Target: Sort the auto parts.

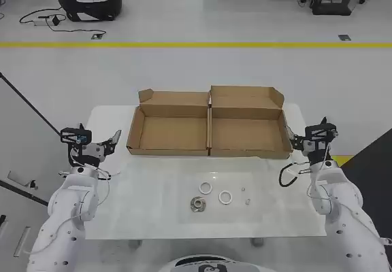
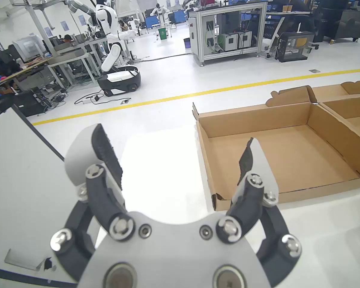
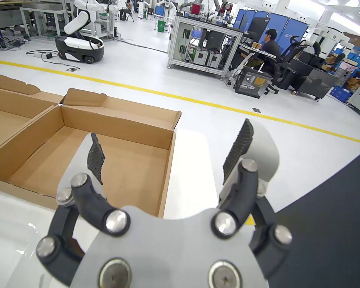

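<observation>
Two shallow, empty cardboard boxes stand side by side at the back of the white table, the left box (image 1: 169, 134) (image 2: 288, 151) and the right box (image 1: 249, 134) (image 3: 132, 163). In front of them lie two white rings (image 1: 205, 187) (image 1: 225, 198), a grey metal part (image 1: 197, 203) and two tiny pieces (image 1: 242, 189) (image 1: 248, 201). My left gripper (image 1: 111, 141) (image 2: 175, 134) is held open and empty over the table's left edge, beside the left box. Over the right edge, my right gripper (image 1: 297, 141) (image 3: 170, 127) is open and empty next to the right box's outer wall.
The parts lie on a clear sheet (image 1: 250, 214) near the table's front middle. A white panel (image 1: 5, 129) stands off the left side and a dark surface (image 1: 386, 163) off the right. Bare tabletop lies between the boxes and the parts.
</observation>
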